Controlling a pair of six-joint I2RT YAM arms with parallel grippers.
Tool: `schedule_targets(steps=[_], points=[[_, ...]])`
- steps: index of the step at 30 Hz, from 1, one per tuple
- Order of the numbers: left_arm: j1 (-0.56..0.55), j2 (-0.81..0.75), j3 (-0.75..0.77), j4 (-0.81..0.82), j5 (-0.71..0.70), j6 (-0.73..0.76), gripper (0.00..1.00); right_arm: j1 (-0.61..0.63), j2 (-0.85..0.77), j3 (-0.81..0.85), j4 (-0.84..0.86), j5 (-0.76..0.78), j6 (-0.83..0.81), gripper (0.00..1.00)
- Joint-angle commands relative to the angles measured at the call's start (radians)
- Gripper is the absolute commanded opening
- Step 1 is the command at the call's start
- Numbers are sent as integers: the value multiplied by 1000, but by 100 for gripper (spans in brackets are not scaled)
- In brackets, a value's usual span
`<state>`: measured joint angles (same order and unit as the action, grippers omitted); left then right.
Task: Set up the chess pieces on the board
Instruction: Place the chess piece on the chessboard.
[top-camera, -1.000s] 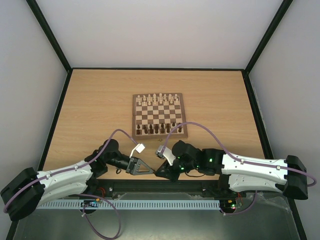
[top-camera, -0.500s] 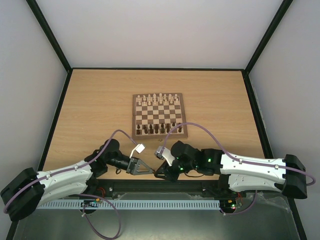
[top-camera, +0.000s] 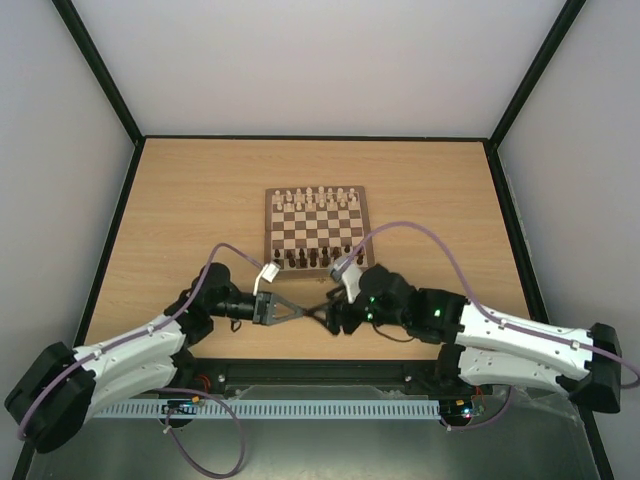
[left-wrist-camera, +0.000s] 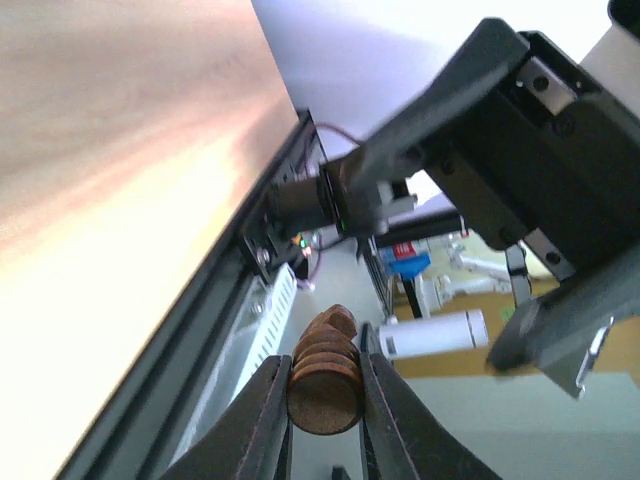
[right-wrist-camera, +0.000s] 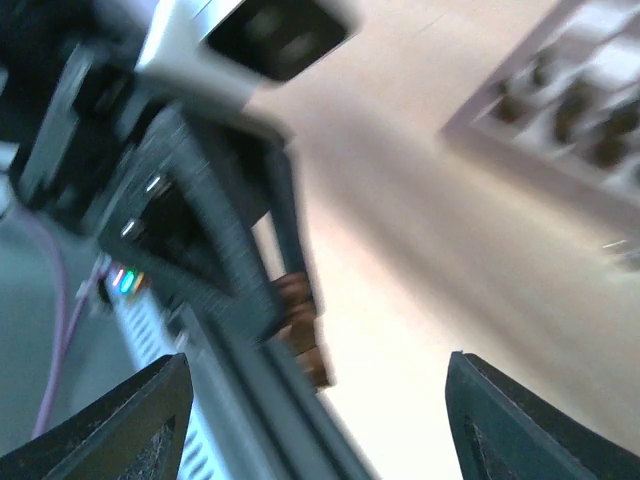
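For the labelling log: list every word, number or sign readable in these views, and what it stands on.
None can be read.
The board: no lettering shows on its border in the top view.
A blue item in the left wrist view's background: possibly a label, too blurred to read.

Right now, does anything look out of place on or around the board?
Yes. One dark brown wooden chess piece is off the checkered wooden chessboard, pinched horizontally in the left gripper, in the air before its near edge. Nothing else stands out.
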<state>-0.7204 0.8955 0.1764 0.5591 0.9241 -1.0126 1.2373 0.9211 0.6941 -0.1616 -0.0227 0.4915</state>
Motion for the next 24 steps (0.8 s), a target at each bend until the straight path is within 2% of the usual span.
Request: schedule_targets(steps=[1, 4, 8, 14, 24], points=[[90, 69, 78, 50, 0, 24, 13, -183, -34, 41, 15, 64, 41, 70], [132, 145, 101, 121, 10, -1, 12, -337, -23, 18, 90, -79, 67, 69], [137, 248, 123, 249, 10, -93, 12, -418, 9, -21, 213, -249, 95, 68], [141, 277, 129, 344, -9, -216, 12, -435, 13, -92, 361, -388, 116, 64], [163, 249, 115, 432, -45, -362, 12, -436, -22, -209, 530, -443, 190, 53]])
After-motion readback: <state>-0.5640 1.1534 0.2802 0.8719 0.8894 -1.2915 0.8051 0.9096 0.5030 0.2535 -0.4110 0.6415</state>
